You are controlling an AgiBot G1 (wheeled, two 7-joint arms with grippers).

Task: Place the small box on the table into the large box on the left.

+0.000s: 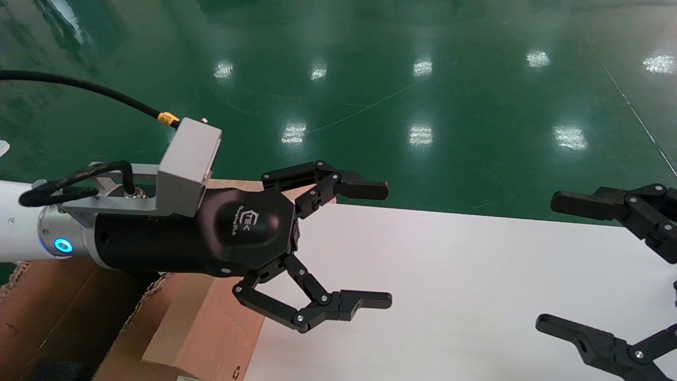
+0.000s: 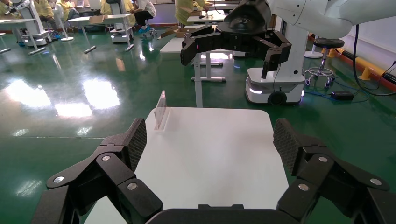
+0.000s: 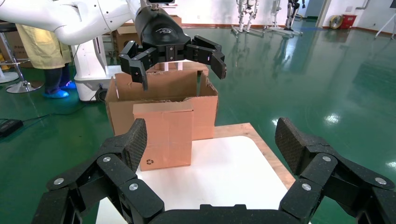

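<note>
1. The large box (image 3: 161,95) stands off the table's (image 1: 449,275) left edge, flaps ragged
2. The small box (image 3: 163,135) stands at that edge, touching it
3. My left gripper (image 1: 338,246), above it, and right gripper (image 1: 592,264) gape empty; a careless grasp could topple it off the table

Right gripper (image 3: 210,140) up close, fingers (image 3: 133,142) spread wide above the white table (image 3: 219,172). Small box (image 3: 163,135) upright at the table's far end, black mark near a lower corner, touching the large box (image 3: 205,105) behind it. Left gripper (image 3: 175,58) above the large box, fingers apart, empty. Green floor (image 3: 303,79) all around.
</note>
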